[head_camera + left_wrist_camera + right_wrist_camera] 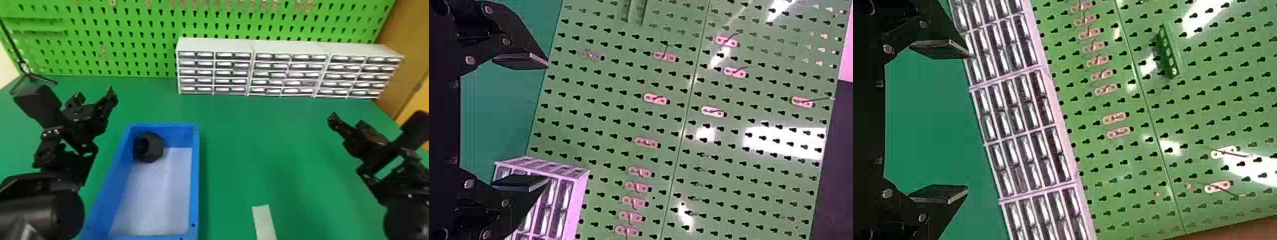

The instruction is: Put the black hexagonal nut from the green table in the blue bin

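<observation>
Evidently, the task is at its finishing step. Left gripper (94, 92): fingers wide and empty, left of the blue bin (195, 178). Black hexagonal nut (149, 147): inside, at the far left corner. Right gripper (347, 119): fingers likewise wide, over the green table (255, 143). Placement appears complete; the next move calls only for leaving the nut undisturbed.

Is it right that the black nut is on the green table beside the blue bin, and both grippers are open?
Not quite: the nut is inside the blue bin, as the head view shows. Both the left gripper and the right gripper are indeed open.
</observation>
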### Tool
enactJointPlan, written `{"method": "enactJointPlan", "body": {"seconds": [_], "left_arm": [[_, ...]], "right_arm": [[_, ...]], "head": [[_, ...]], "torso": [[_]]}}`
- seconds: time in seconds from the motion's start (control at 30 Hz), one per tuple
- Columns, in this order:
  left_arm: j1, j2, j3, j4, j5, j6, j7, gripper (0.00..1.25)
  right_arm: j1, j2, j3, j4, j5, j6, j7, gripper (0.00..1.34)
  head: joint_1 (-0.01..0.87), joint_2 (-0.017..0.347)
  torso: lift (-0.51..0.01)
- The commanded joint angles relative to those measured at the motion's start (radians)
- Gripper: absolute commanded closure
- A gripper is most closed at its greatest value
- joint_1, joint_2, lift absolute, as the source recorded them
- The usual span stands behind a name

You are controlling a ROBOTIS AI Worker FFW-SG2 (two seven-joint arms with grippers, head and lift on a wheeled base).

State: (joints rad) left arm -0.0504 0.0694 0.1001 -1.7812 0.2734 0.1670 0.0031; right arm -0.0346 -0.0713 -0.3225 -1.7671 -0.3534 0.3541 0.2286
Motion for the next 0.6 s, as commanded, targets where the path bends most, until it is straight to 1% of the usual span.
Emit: {"method": "enactJointPlan", "body": {"seconds": [0.0, 0.57], "left_arm": [[0.001, 0.000, 0.001, 0.003, -0.002, 0.000, 0.000, 0.43], [-0.003, -0.002, 0.004, 0.009, -0.002, -0.001, 0.000, 0.43]], "right_arm": [[0.001, -0.002, 0.005, 0.000, -0.010, 0.003, 0.000, 0.32], [-0.005, -0.002, 0.007, 0.000, -0.025, 0.003, 0.000, 0.32]], "head": [[0.692, 0.008], [0.692, 0.008]], "torso": [[-0.097], [-0.097]]}}
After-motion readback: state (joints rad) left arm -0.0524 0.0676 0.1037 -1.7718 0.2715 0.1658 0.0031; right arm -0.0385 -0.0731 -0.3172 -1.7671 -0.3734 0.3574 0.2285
